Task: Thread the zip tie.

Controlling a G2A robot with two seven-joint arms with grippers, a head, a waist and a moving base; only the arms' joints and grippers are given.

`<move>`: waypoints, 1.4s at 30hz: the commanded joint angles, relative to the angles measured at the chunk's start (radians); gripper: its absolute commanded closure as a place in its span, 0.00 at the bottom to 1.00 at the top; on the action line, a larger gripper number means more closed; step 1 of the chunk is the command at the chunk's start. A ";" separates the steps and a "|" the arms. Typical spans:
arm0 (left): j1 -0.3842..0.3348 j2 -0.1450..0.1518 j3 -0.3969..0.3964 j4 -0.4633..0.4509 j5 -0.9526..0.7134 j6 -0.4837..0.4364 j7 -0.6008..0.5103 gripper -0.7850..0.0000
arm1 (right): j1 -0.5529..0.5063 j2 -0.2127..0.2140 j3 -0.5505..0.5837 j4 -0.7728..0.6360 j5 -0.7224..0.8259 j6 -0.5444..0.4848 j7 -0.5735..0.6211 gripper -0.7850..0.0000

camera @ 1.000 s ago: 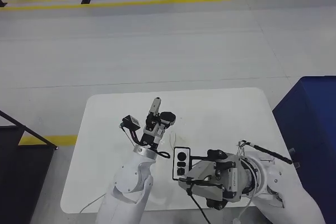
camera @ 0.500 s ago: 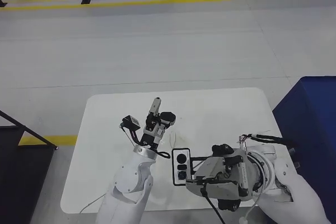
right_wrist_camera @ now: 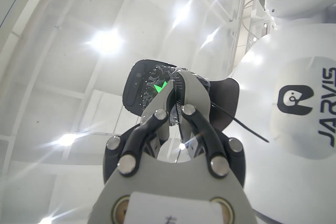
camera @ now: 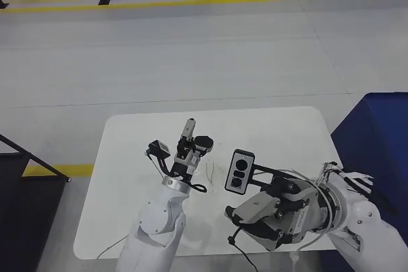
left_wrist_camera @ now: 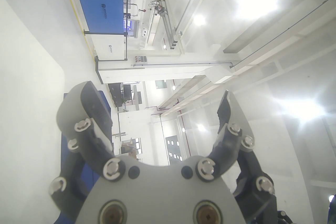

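My right fingers are clamped on the zip tie, held above the worktop. My left fingers are apart and empty. Risk: the thin tail pivots in my grip and misaligns for threading.

Left gripper tilted up toward the hall ceiling

Its dark-padded jaws stand wide apart, the hall visible between them. The white table with its rounded corner lies beside one finger, a blue panel stands beyond, and bright ceiling lights glare overhead.

The zip tie ends hidden, probably clamped, inside the right pincer
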 commanded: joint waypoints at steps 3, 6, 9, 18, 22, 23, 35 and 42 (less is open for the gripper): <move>0.000 0.000 0.000 0.000 0.000 0.000 0.000 0.00 | 0.000 0.000 0.000 0.000 0.000 0.000 0.000 1.00; 0.000 0.000 0.000 0.000 0.000 0.000 0.000 0.00 | -0.013 -0.001 0.008 -0.016 -0.049 -0.030 -0.026 1.00; 0.000 0.000 0.000 0.000 0.000 0.000 0.000 0.00 | -0.029 -0.001 0.032 -0.030 -0.087 -0.047 -0.027 1.00; 0.000 0.000 0.000 0.000 0.000 0.000 0.000 0.00 | -0.033 0.000 0.048 -0.038 -0.137 -0.067 -0.066 1.00; 0.000 0.000 0.000 0.000 0.000 0.000 0.000 0.00 | -0.045 0.004 0.155 -0.027 -0.157 -0.093 -0.090 1.00; 0.000 0.000 0.000 0.000 0.000 0.000 0.000 0.00 | -0.050 0.006 0.201 -0.012 -0.150 -0.094 -0.100 1.00; 0.000 0.000 0.000 0.000 0.000 0.000 0.000 0.00 | -0.074 0.047 0.432 0.208 -0.413 0.208 -0.324 1.00; -0.022 0.015 -0.070 -0.028 0.306 -0.219 0.097 0.00 | 0.023 0.051 0.264 0.396 -0.577 0.307 -0.346 1.00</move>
